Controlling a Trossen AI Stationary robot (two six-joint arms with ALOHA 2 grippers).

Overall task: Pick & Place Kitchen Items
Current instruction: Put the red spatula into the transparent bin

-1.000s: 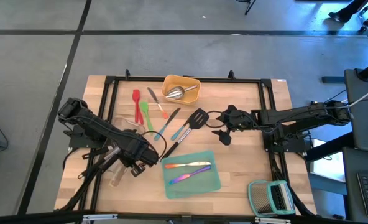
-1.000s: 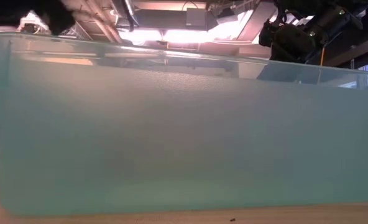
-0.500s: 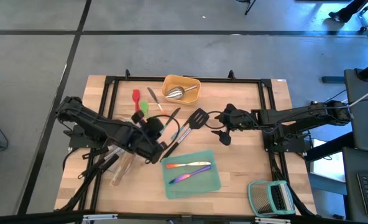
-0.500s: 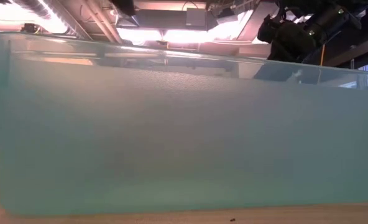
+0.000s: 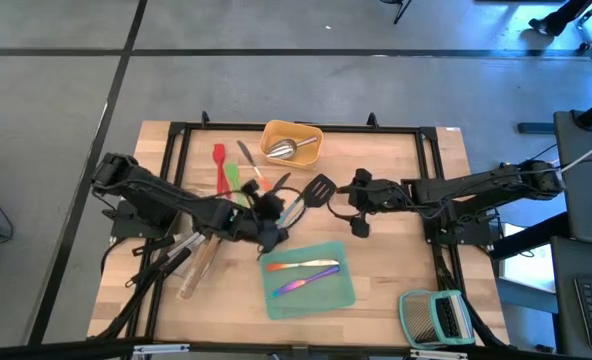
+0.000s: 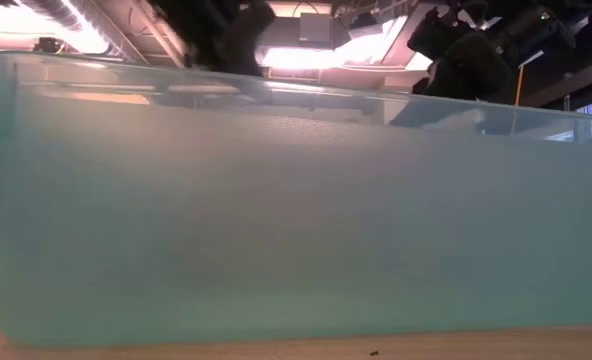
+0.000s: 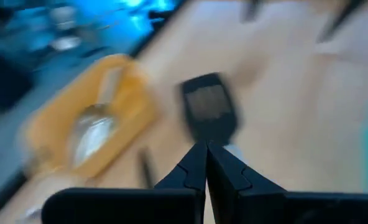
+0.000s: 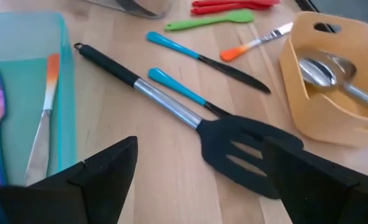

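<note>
We see the black slotted turner with a steel shaft (image 5: 316,190) lying flat on the wooden table (image 5: 396,290), its head just beside the yellow tray (image 5: 311,150) that holds a steel scoop (image 5: 284,149). A blue-handled tool (image 8: 178,87) lies alongside its shaft, with a green spatula (image 8: 212,20) and red spatulas (image 8: 230,5) farther off. In the teal tray (image 5: 341,290) lie an orange-handled knife (image 5: 301,265) and an iridescent utensil (image 5: 304,280).

Our left gripper (image 5: 272,222) is high over the turner's handle end, jaws clenched tight on nothing. Our right gripper (image 5: 356,205) hangs just beside the turner's head, jaws spread wide and empty. A green-framed slatted rack (image 5: 434,317) sits at the table's corner.
</note>
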